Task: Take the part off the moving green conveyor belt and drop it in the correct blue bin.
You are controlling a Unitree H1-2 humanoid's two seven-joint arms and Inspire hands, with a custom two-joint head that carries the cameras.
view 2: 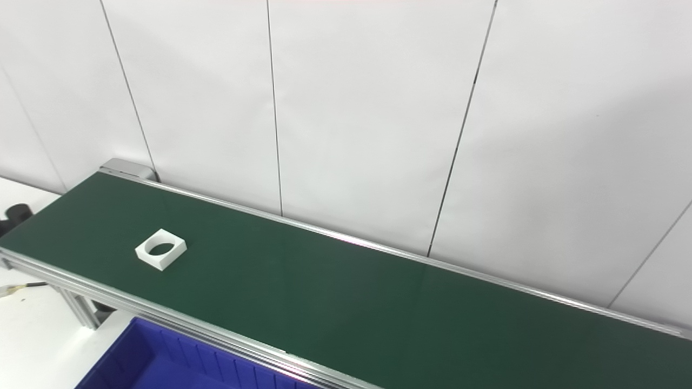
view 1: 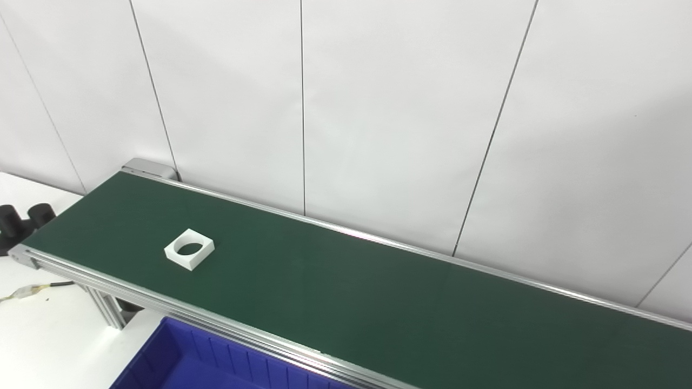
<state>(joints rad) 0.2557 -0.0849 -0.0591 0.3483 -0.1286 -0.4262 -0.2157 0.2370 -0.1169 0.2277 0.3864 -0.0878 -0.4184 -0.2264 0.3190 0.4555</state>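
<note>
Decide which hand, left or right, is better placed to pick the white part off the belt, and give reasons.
Probably the left, though neither hand is in view. The white square part lies near the left end of the green belt, above the blue bin.

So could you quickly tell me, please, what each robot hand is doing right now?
Left robot hand: not in view in either eye view, so its state cannot be told.
Right robot hand: likewise not in view.

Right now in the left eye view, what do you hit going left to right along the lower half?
Black cylindrical posts → yellow-tipped cable → white square part with round hole on the green conveyor belt. The blue bin sits below the belt's near rail; neither hand is visible.
</note>
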